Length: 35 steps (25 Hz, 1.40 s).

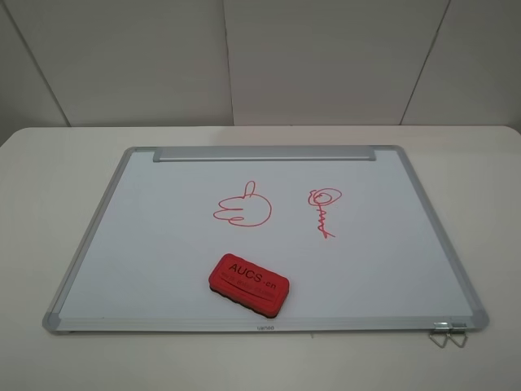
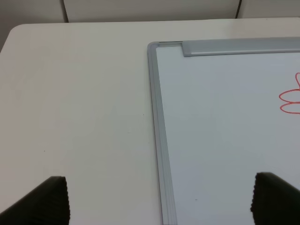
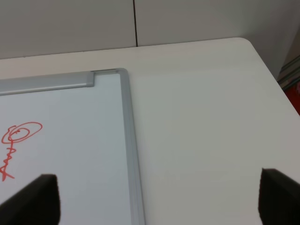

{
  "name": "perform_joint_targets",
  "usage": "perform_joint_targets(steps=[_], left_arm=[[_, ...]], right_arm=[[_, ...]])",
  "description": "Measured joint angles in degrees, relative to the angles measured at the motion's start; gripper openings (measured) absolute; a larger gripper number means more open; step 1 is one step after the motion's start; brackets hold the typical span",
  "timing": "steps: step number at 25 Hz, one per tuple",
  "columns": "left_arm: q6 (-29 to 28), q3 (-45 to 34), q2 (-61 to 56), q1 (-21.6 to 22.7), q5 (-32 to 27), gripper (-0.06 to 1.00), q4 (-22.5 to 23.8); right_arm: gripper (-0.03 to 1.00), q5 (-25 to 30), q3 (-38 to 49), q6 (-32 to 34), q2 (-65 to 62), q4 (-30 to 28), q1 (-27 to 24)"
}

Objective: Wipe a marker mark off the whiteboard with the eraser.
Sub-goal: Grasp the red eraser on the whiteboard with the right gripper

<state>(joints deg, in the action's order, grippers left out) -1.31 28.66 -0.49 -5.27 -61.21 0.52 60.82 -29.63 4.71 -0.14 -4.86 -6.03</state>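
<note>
The whiteboard (image 1: 163, 236) lies flat on a white table, its grey tray strip (image 1: 264, 153) along the far edge. The marker mark (image 1: 244, 205), a red fist outline with thumb up, is drawn near the board's middle; its edge (image 2: 290, 101) shows in the left wrist view. The red eraser (image 1: 248, 282) with "AUCS" lettering rests on the board near the front edge, below the mark. Neither arm appears in the exterior high view. My left gripper (image 2: 159, 201) hangs open over the board's left frame. My right gripper (image 3: 157, 199) hangs open over the right frame. Neither wrist view shows the eraser.
A narrower red looped scribble (image 1: 323, 212) with a zigzag tail sits right of the fist mark, also visible as the scribble (image 3: 18, 140) in the right wrist view. Metal wire hooks (image 1: 448, 336) stick out at the board's front right corner. Bare table (image 2: 79, 103) flanks the board.
</note>
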Motion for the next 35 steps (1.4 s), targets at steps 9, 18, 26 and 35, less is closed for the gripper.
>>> perform_joint_targets(steps=[9, 18, 26, 35], left_arm=[[0.0, 0.0, 0.0, 0.0, 0.0, 0.77, 0.0], [0.0, 0.0, 0.0, 0.0, 0.0, 0.77, 0.0], [0.0, 0.0, 0.0, 0.0, 0.0, 0.77, 0.0], [0.0, 0.0, 0.0, 0.0, 0.0, 0.77, 0.0]], right_arm=[[0.75, 0.0, 0.0, 0.0, 0.0, 0.0, 0.0], [0.75, 0.0, 0.0, 0.0, 0.0, 0.0, 0.0], [0.75, 0.0, 0.0, 0.0, 0.0, 0.0, 0.0], [0.75, 0.0, 0.0, 0.0, 0.0, 0.0, 0.0]])
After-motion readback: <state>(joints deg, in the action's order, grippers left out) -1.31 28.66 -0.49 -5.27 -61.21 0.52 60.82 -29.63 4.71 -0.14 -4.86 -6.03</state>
